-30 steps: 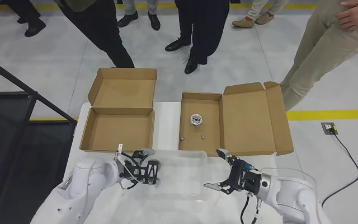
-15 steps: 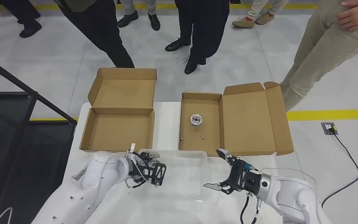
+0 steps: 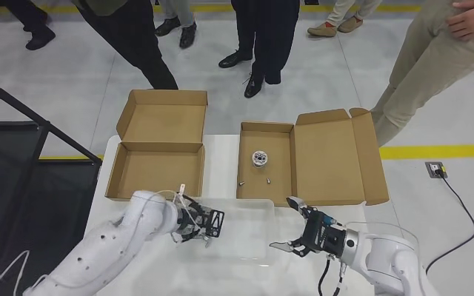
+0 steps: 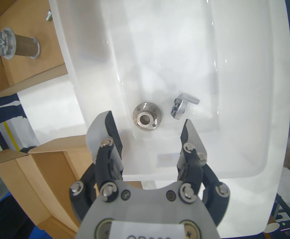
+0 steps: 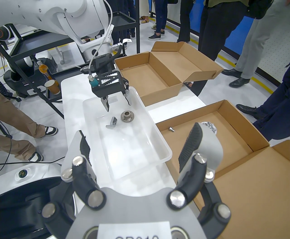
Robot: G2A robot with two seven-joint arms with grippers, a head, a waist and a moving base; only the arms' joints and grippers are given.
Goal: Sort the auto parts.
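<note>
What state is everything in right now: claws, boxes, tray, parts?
tray, holds two parts.
flange, lying flat in tray.
bracket, beside flange, not touching.
left gripper, open, over the tray.
right gripper, open, holding nothing.
left box, lid open.
right box, lid open, small parts inside.

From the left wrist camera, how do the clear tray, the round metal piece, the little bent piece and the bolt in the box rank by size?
1. clear tray
2. round flange
3. bent bracket
4. bolt, though it lies farther from the camera, so its rank against the bent bracket is unsure.
</note>
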